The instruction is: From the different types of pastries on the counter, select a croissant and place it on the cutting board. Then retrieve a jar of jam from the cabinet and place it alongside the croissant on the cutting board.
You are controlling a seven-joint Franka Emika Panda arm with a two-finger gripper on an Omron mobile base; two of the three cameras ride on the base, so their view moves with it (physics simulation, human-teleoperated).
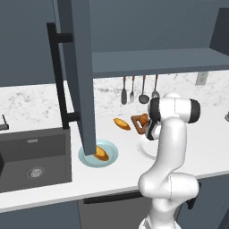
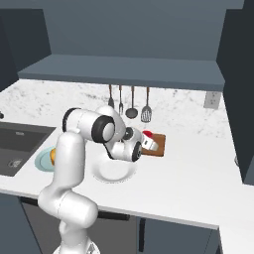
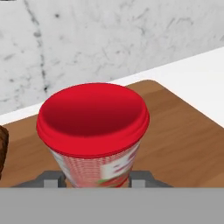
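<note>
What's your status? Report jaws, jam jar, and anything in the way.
Gripper jaws shut on jar of jam, over the cutting board. Croissant already on board. Cabinet door hangs open at left; nothing blocking the jar.

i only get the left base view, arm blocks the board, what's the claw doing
Observer: In the hand view the claw is shut on the jar of jam, red lid towards the camera.
Operator: over the board?
Observer: Yes, the cutting board lies right behind and beneath the jar.
Operator: croissant there?
Observer: A brown ridged edge of the croissant shows at the hand view's left, on the board.
</note>
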